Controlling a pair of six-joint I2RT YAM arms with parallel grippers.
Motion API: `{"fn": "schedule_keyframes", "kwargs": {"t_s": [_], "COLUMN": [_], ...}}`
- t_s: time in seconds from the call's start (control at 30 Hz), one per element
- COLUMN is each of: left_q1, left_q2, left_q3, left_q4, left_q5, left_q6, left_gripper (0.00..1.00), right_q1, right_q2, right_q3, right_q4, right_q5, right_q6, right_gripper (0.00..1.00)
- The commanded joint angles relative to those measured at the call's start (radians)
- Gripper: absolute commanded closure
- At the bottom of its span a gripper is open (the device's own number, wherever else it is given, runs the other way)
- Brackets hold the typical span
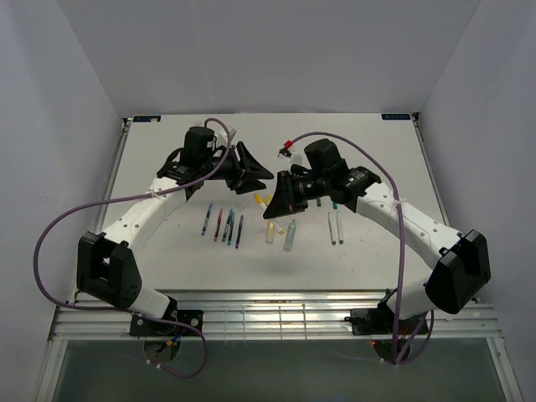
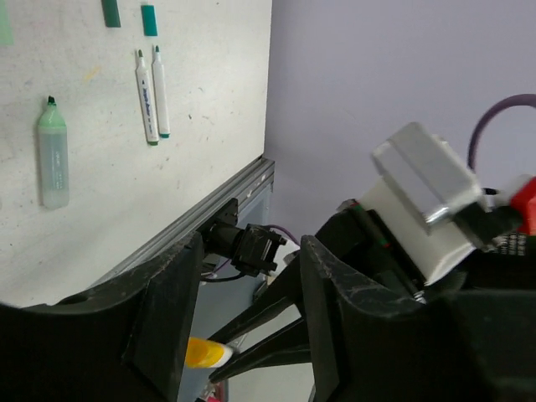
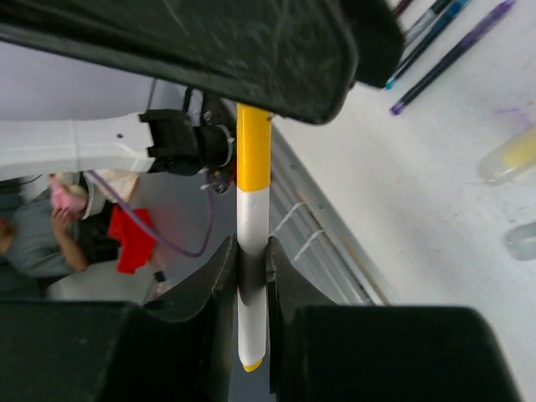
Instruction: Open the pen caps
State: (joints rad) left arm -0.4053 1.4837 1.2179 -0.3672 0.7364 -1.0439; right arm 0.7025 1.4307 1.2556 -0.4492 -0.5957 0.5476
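My right gripper (image 3: 251, 251) is shut on the white barrel of a slim pen (image 3: 251, 213) and holds it in the air above the table. The pen's yellow cap (image 3: 253, 146) is on and points at my left gripper (image 1: 251, 172). The left gripper (image 2: 251, 247) is open, with the cap's yellow end (image 2: 205, 353) just outside its jaws, close to one finger. On the table lie two uncapped white pens (image 2: 151, 96), two green caps (image 2: 149, 18), a pale-green highlighter (image 2: 53, 155), a yellow highlighter (image 1: 270, 232) and several dark pens (image 1: 223, 224).
The right gripper (image 1: 275, 199) hovers over the highlighters at mid-table. The table's near edge has a metal rail (image 2: 201, 213). White walls enclose the table on three sides. The dark pens (image 3: 452, 33) lie left of the grippers.
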Motion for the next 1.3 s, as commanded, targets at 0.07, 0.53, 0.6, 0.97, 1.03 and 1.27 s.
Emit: {"fn": "schedule_keyframes", "kwargs": {"t_s": [0.07, 0.53, 0.6, 0.97, 1.03, 1.27], "left_q1": [0.011, 0.011, 0.013, 0.011, 0.011, 0.011], "left_q2": [-0.077, -0.118, -0.119, -0.14, -0.148, -0.163], "left_q3": [-0.003, -0.049, -0.049, -0.103, -0.115, -0.136], "left_q4": [0.073, 0.071, 0.062, 0.126, 0.143, 0.168], "left_q5": [-0.049, -0.049, -0.052, -0.009, -0.003, 0.012], "left_q6": [0.025, 0.028, 0.028, -0.031, -0.044, -0.068], "left_gripper": [0.36, 0.38, 0.39, 0.43, 0.44, 0.44], "right_q1": [-0.006, -0.083, -0.087, -0.103, -0.101, -0.103], "right_q2": [0.028, -0.11, -0.124, -0.115, -0.112, -0.102], "right_q3": [0.047, -0.173, -0.186, -0.232, -0.242, -0.252], "right_q4": [0.041, 0.365, 0.412, 0.483, 0.507, 0.54], "right_q5": [-0.184, -0.197, -0.199, -0.177, -0.177, -0.174], "right_q6": [0.113, 0.379, 0.405, 0.451, 0.468, 0.491], "right_gripper": [0.92, 0.92, 0.92, 0.92, 0.92, 0.92]}}
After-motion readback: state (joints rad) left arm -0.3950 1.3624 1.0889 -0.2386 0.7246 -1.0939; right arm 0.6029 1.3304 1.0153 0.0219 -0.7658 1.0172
